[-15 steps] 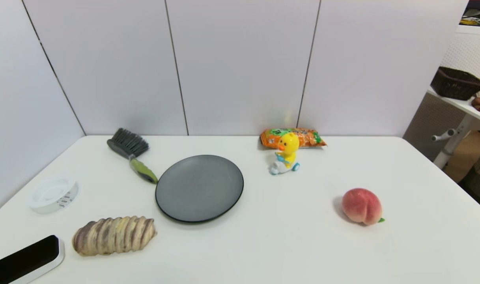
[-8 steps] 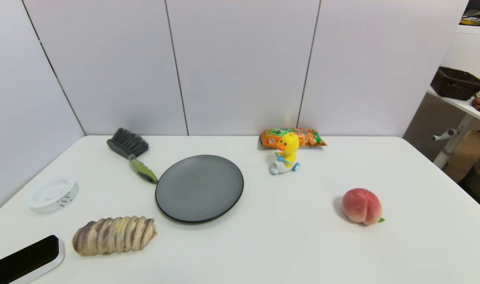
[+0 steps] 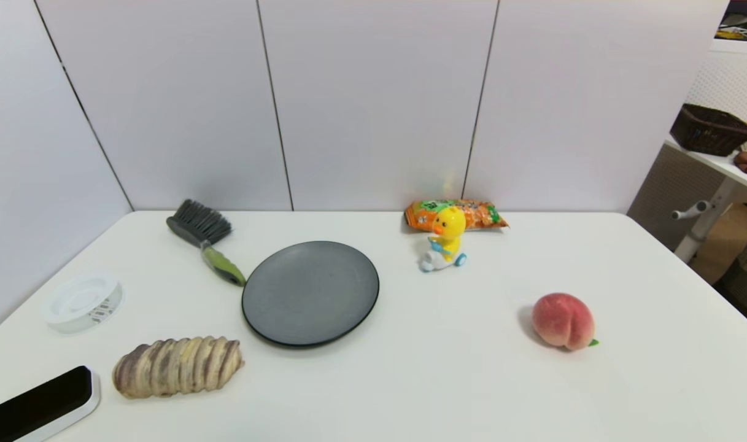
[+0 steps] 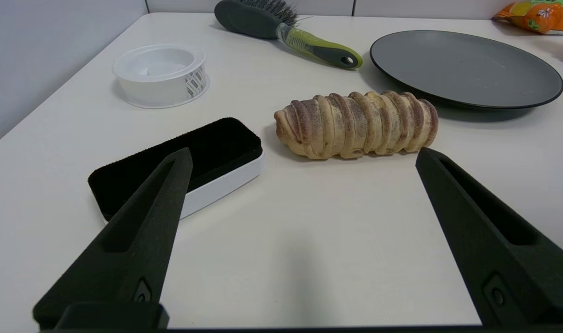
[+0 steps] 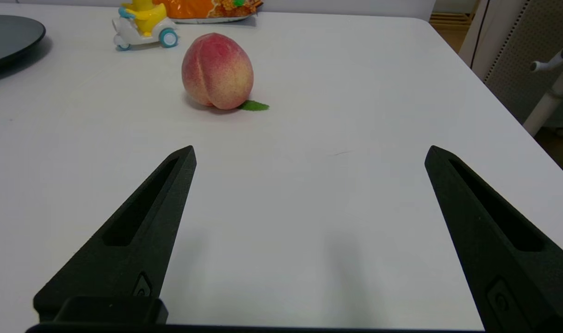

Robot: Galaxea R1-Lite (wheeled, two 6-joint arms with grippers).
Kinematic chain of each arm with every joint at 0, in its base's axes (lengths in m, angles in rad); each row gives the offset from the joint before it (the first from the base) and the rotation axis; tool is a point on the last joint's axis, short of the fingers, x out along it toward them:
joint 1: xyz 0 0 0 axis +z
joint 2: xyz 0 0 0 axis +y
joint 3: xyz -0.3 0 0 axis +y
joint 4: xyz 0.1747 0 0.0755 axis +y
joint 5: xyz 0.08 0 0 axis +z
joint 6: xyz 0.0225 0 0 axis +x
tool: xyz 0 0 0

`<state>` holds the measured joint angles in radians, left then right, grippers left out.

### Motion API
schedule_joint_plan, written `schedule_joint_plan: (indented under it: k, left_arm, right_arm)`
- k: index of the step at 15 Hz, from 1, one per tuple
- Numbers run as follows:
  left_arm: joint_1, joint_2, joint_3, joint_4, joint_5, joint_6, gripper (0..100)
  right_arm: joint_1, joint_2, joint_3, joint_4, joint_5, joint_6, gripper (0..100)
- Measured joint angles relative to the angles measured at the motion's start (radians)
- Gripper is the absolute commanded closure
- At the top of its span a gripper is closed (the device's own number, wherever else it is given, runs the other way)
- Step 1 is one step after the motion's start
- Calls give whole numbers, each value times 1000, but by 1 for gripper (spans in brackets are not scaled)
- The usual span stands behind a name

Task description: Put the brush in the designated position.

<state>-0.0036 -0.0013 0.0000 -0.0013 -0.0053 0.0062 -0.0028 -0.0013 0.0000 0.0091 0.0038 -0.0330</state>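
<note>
Head view showed nothing changed from the two earlier pictures: every object sat in the same spot and neither arm had entered that view, so the task had, by my judgement, not yet begun. The brush (image 3: 205, 244) lay on the desk (image 3: 410, 380) at about ten o'clock from the plate (image 3: 310, 291), bristles toward the back wall and the green handle slanting down toward the plate's rim, its tip just beside that rim but seemingly not touching. The left gripper (image 4: 303, 155) hung low over the near left part of the desk, its jaws spread wide with nothing between them; beyond it lay the bread (image 4: 356, 124) and the black-topped block (image 4: 179, 162), with a white tub (image 4: 161, 74) farther off at about eleven o'clock. The right gripper (image 5: 309, 152) was likewise spread wide and held nothing, low over the near right side, with the peach (image 5: 217, 70) ahead at about eleven o'clock and the duck toy (image 5: 145, 23) and snack bag (image 5: 207, 8) farther back. Being on the brush's side, the left arm seemed the likelier one to reach past the bread for the handle. Where the designated position was could not be told for certain; the bare plate seemed the likeliest spot.
</note>
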Motion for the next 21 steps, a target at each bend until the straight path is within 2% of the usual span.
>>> schedule_joint_plan:
  k: [18, 21]
  left_arm:
    - [2, 13, -5, 28, 4, -9, 0]
    - [6, 137, -53, -25, 11, -11, 0]
  right_arm:
    - [0, 0, 0, 0, 0, 0, 0]
    - [0, 0, 0, 0, 0, 0, 0]
